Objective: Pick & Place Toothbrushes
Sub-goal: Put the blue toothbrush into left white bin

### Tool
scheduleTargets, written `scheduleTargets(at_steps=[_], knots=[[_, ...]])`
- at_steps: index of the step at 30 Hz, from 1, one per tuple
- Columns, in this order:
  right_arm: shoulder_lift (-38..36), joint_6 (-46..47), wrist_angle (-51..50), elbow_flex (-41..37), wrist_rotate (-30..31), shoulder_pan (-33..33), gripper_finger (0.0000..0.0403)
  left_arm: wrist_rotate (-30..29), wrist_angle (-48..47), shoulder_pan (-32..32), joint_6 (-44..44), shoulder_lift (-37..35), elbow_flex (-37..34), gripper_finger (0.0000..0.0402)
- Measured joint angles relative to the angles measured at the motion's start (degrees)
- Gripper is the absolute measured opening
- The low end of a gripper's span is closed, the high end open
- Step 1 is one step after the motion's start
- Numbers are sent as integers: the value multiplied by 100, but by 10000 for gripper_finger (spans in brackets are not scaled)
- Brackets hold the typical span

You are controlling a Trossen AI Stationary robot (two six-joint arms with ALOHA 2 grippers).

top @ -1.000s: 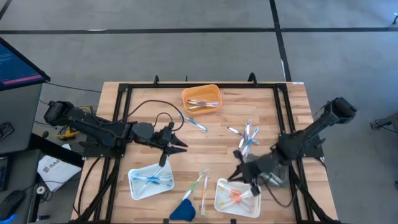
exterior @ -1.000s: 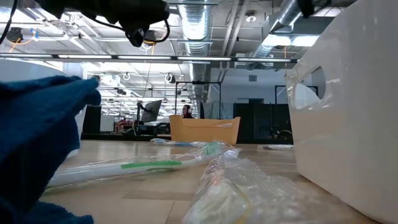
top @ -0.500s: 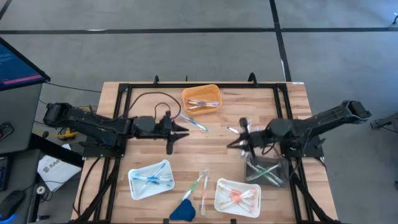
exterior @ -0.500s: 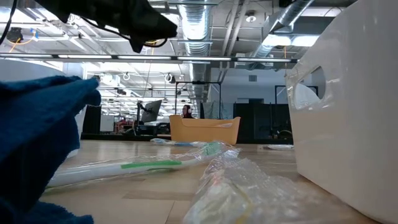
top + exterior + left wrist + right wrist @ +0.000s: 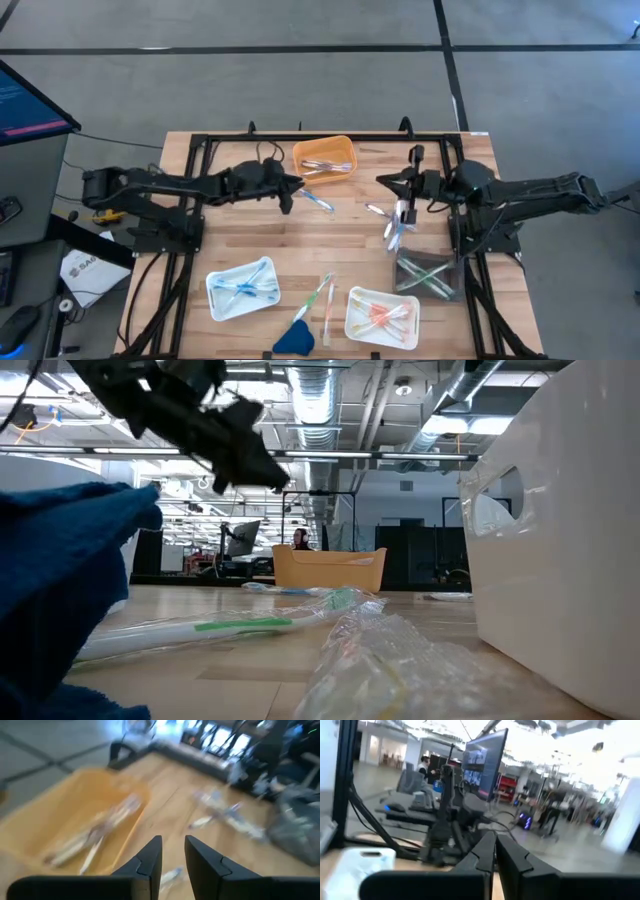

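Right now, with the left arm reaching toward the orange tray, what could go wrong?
1. The left gripper, fingers slightly apart and empty, hangs beside the orange tray; coming down, it might clip the rim rather than the loose wrapped toothbrush beside it.
2. The right gripper, shut and empty, hovers near the toothbrush pile; a low sweep could scatter it.

grey floor (image 5: 300,25), ceiling ducts (image 5: 320,400), monitor (image 5: 25,100)

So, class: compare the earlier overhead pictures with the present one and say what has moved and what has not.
The left gripper swung from above the blue-brush tray to the orange plastic tray. The right gripper left the white tray for the table's far side, shut and empty. Trays and loose toothbrushes stayed put.
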Motion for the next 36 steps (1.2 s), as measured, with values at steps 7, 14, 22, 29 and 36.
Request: scheduleTargets(at_steps=[7, 14, 22, 29, 36], knots=[[38, 253, -552, 0, 0, -152, 11, -302, -19, 246, -669, 988, 94, 76], [197, 223, -748, -2, -1, -262, 11, -1130, -480, 546, -1519, 1177, 126, 71], [205, 223, -978, -2, -1, -260, 11, -1036, -1136, 593, -1628, 1144, 128, 5], [204, 223, -896, -2, -5, -260, 11, -1053, -1133, 674, -1457, 1440, 397, 1], [203, 223, -876, -2, -4, -268, 11, -987, -1147, 764, -1450, 2032, 614, 0]])
